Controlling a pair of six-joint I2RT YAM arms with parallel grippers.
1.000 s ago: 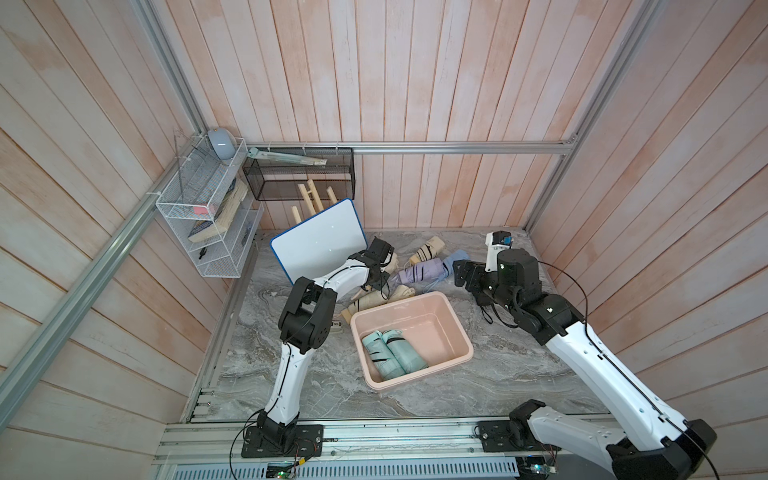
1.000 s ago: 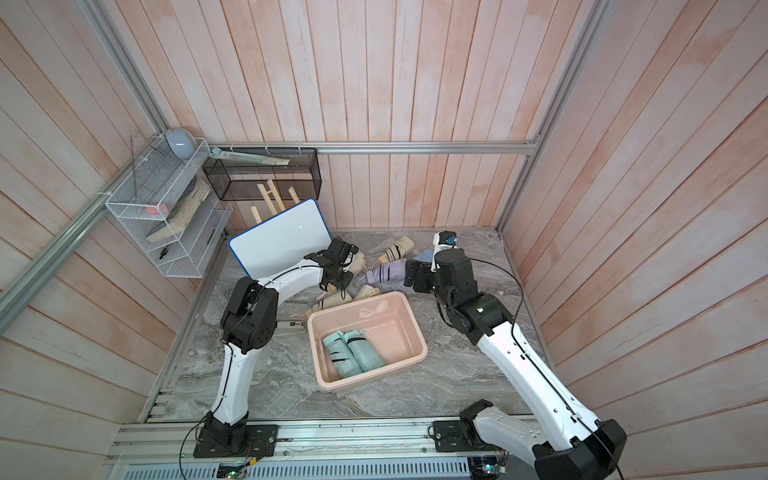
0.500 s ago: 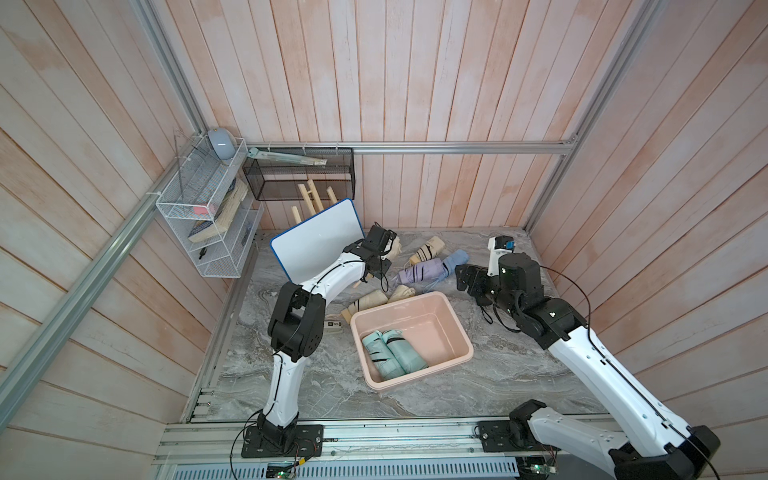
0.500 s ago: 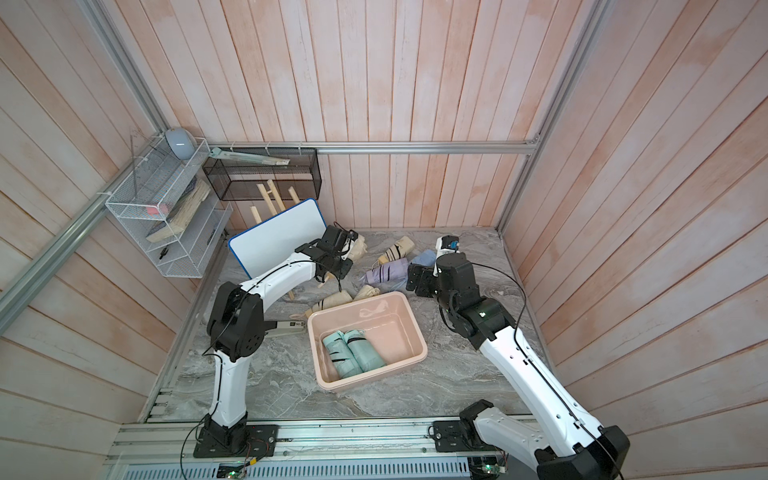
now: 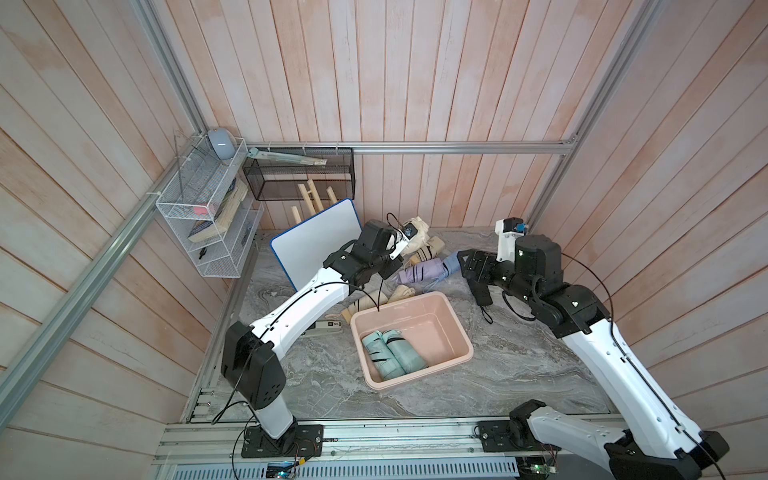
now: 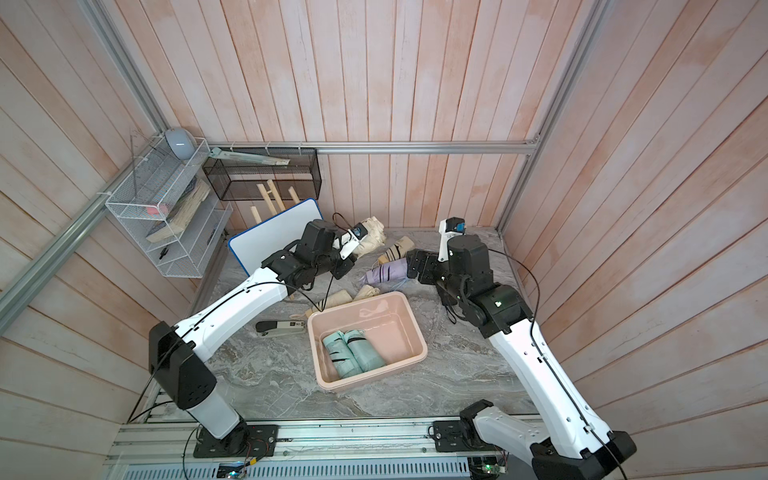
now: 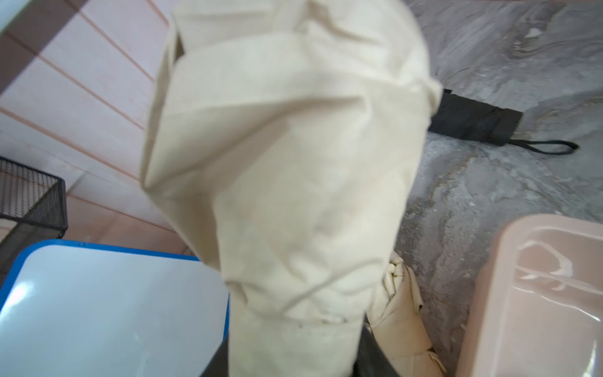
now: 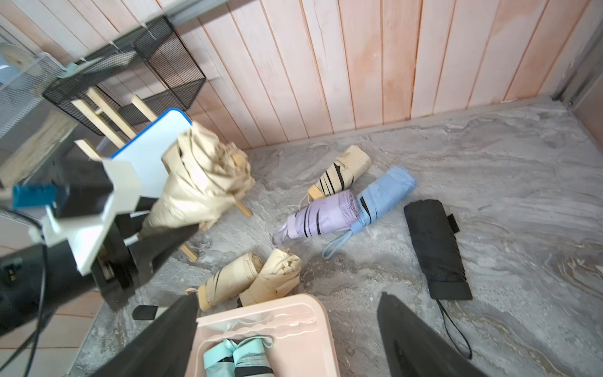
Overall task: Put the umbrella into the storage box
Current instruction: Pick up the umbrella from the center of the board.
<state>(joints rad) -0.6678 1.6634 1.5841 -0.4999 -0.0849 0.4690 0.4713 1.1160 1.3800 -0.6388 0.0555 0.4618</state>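
Cream fabric, item in transit: one folded cream umbrella [image 8: 202, 182], gripped at its lower end by the left gripper [image 8: 163, 228], whose jaws are closed partway round it. It is carried clear of the floor, just beside the whiteboard [image 5: 316, 245], behind the storage box and not yet over it.

Cream pair [image 8: 251, 279]: two folded umbrellas on the floor, side by side, just beside the box's far rim. Not stored.

Storage box [image 5: 432, 332], pale pink: holds two mint umbrellas [image 5: 392, 353] lying side by side against one wall. The rest of its floor is bare. Stored count: two.

Striped cream umbrella [image 8: 342, 173]: on the floor near the back wall. Not stored.

Lilac umbrella [image 8: 323, 215] and blue umbrella [image 8: 385, 192]: on the floor, touching end to end. Not stored.

Right gripper [image 5: 464, 268]: jaws spread wide, nothing held, hovering above the floor near the blue umbrella.

Black umbrella [image 8: 434, 248]: on the floor, apart from the others. Not stored.

Assessment: task partly done. Two in, one in hand awaiting placement, six on the floor.
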